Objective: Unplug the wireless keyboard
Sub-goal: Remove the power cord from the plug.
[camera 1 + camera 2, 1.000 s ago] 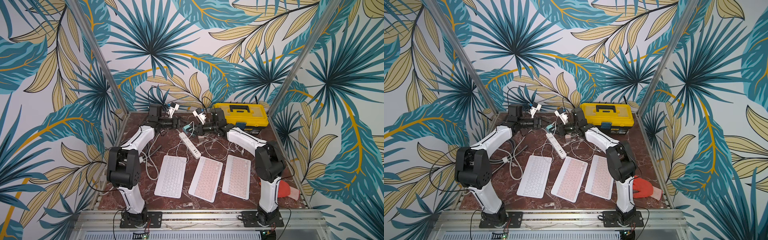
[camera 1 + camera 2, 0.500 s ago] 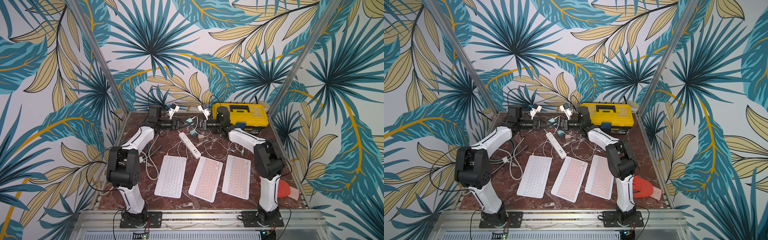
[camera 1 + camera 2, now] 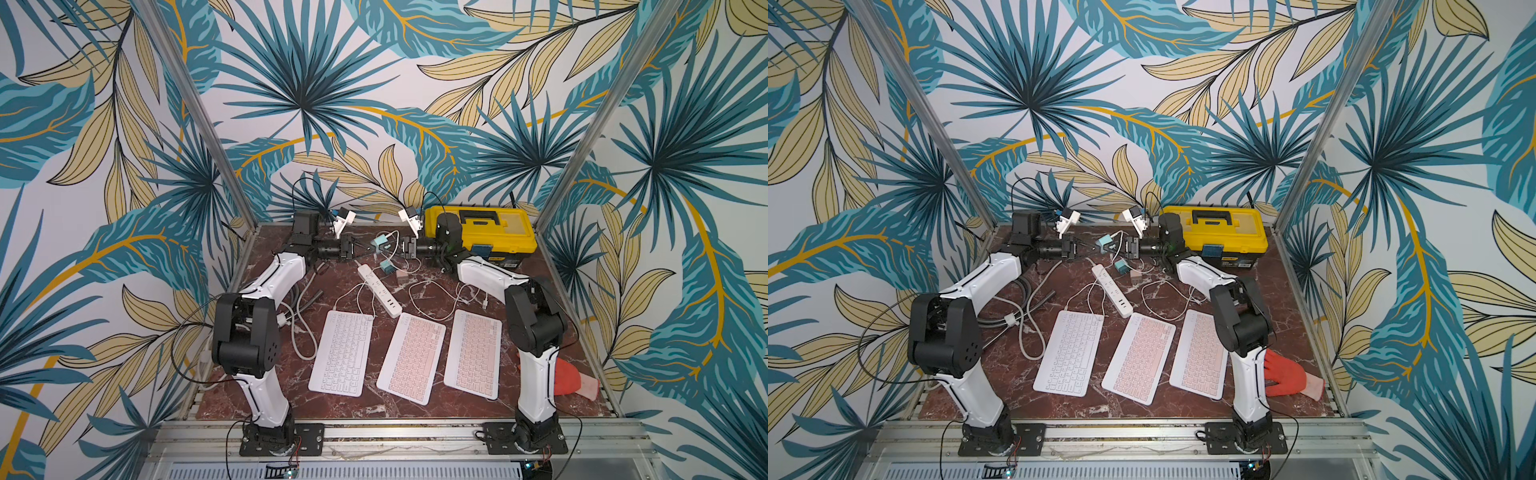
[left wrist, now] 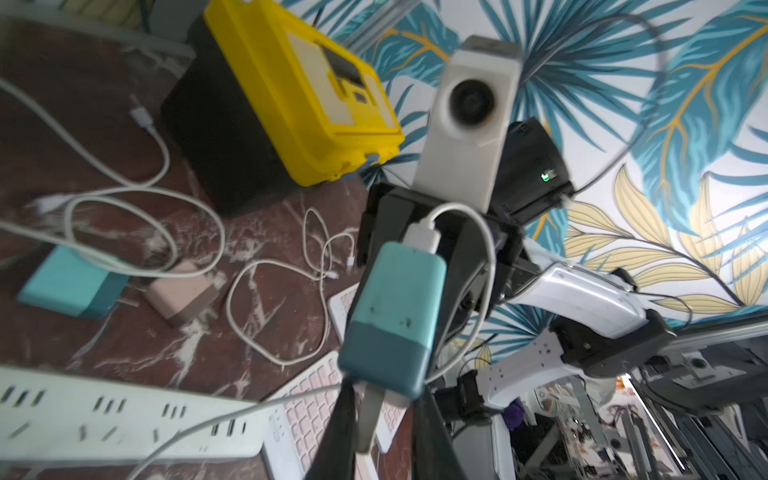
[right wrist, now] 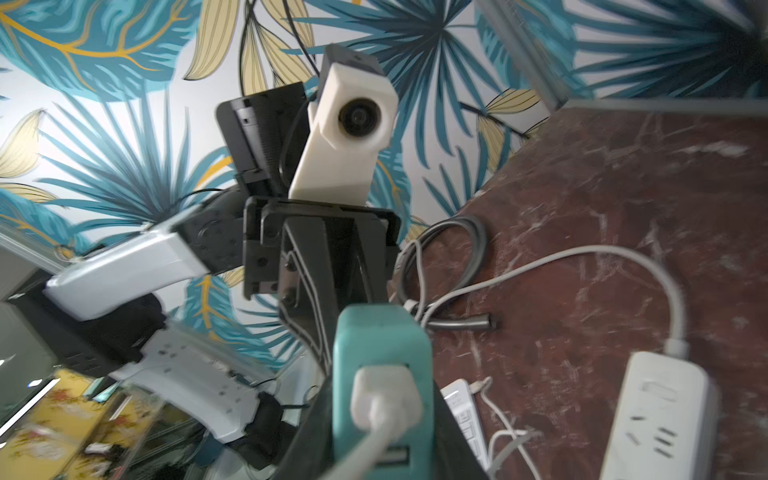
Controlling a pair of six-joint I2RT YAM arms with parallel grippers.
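A teal charger (image 3: 380, 243) hangs in the air at the back of the table with a white USB cable (image 4: 422, 237) plugged into it. My right gripper (image 3: 398, 247) is shut on the charger's sides (image 5: 382, 336). My left gripper (image 3: 362, 248) faces it and is closing on the prong end (image 4: 395, 307), with a metal prong showing between its fingers (image 4: 347, 415). A white keyboard (image 3: 341, 353) and two pink keyboards (image 3: 411, 358) (image 3: 473, 354) lie side by side at the front. A thin white cable reaches the white keyboard's far edge.
A white power strip (image 3: 379, 291) lies behind the keyboards. A second teal charger (image 3: 387, 267) and a beige one (image 3: 402, 276) sit beside it among loose white cables. A yellow toolbox (image 3: 482, 232) stands back right, thick cables (image 3: 299, 299) lie left, and a red glove (image 3: 569, 376) lies front right.
My right arm lifted the teal charger slightly higher. The left jaws narrowed onto its prong end.
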